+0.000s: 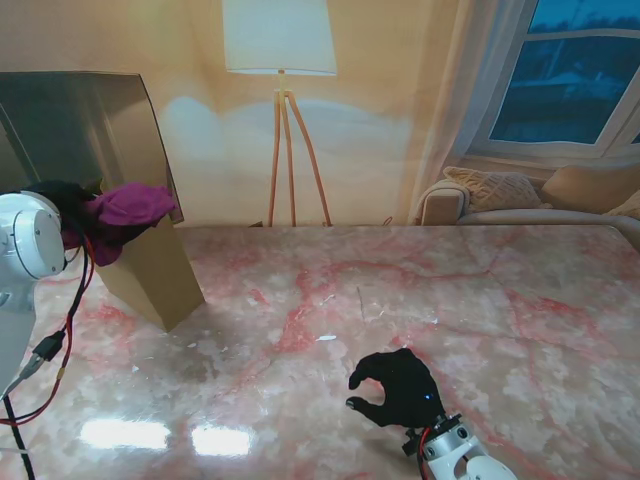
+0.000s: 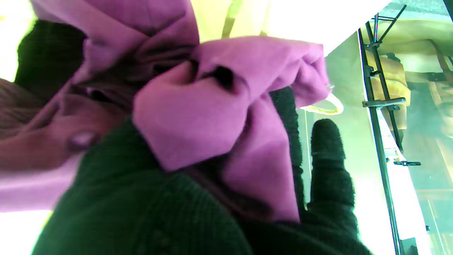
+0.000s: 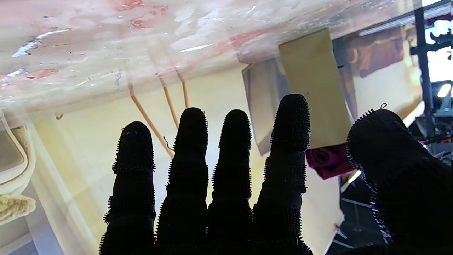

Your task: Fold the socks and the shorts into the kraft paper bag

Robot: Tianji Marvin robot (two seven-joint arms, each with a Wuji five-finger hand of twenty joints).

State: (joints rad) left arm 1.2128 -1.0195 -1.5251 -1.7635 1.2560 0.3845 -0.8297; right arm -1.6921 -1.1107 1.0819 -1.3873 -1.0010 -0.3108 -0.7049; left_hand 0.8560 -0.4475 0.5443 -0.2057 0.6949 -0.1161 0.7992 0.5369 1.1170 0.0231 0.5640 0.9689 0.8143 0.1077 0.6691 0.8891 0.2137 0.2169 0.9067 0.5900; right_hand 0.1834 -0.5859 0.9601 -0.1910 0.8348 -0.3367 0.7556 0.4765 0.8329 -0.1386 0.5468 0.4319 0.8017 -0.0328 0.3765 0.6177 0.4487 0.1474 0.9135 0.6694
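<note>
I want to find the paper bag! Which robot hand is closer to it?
The left hand. It holds the purple shorts right at the top of the kraft paper bag. The right hand rests far off to the right, nearer to me.

Left hand (image 1: 62, 205) raised high at the far left, black-gloved fingers (image 2: 331, 166) clenched around purple cloth (image 1: 130, 208). Right hand (image 1: 398, 388) low, nearer to me, empty, fingers (image 3: 233, 148) loosely curled and apart.
</note>
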